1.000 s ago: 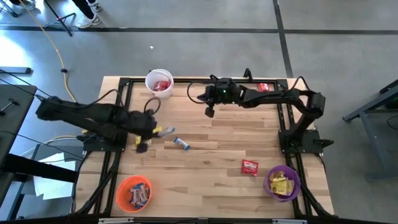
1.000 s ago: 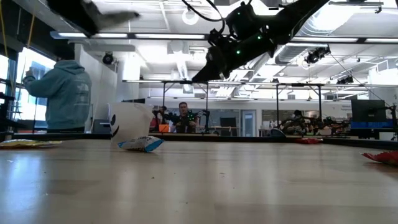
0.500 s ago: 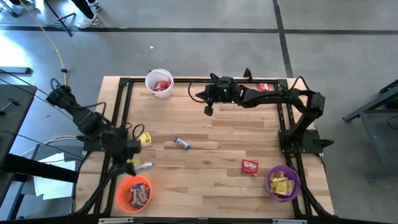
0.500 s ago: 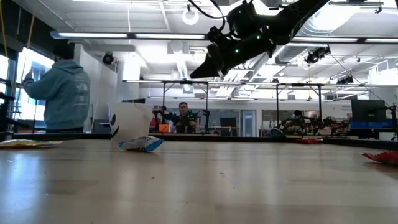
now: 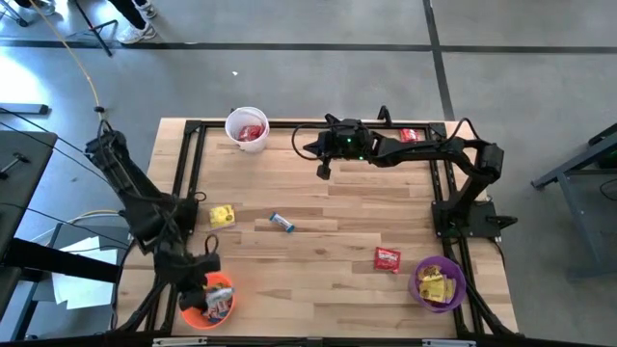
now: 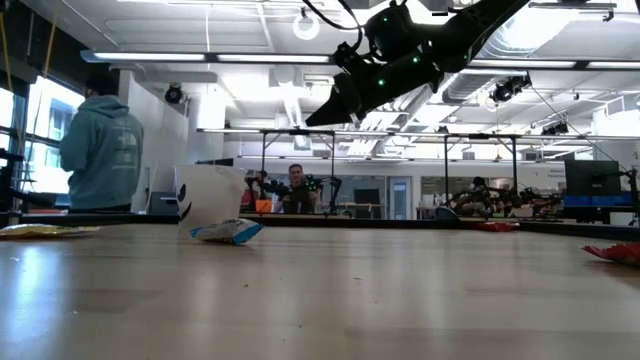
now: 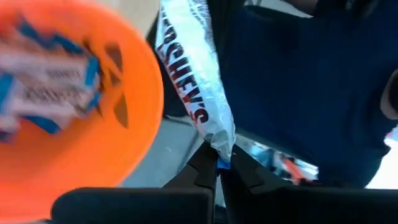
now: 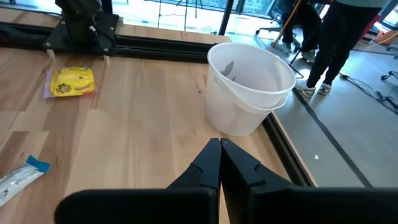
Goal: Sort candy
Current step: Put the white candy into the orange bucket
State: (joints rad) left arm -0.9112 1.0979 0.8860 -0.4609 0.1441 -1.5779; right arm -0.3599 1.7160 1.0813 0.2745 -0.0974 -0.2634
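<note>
Left pincer [image 7: 217,163] poised over the orange cup [image 5: 205,300] at the near-left corner of the bench [image 5: 328,207], fingers pinched tight on one end of a slim blue-and-white bar [image 7: 191,74]. More blue-and-white bars [image 7: 46,90] lying inside that orange cup. Right pincer [image 8: 220,148] raised above the far middle of the bench, fingers pressed together, nothing between them; white cup [image 5: 247,128] just beyond it at the far-left corner, red packets [image 5: 253,132] showing inside. Loose on the bench: a yellow packet [image 5: 223,215] toward the left side, another blue-and-white bar [image 5: 281,223] just right of it near the middle, a red packet [image 5: 388,257] toward the near right. Purple cup [image 5: 439,283] at the near-right corner, with yellow packets [image 5: 437,285] in it, close beside the loose red one. One further red packet [image 5: 410,136] at the far-right edge, beside the right arm. From bench height, the white cup [image 6: 208,195] standing behind the loose bar [image 6: 228,231], with the right arm's pincer [image 6: 322,113] hanging high over the wood. A person in a hooded top [image 6: 99,150] standing in the room beyond the left end of the bench.
</note>
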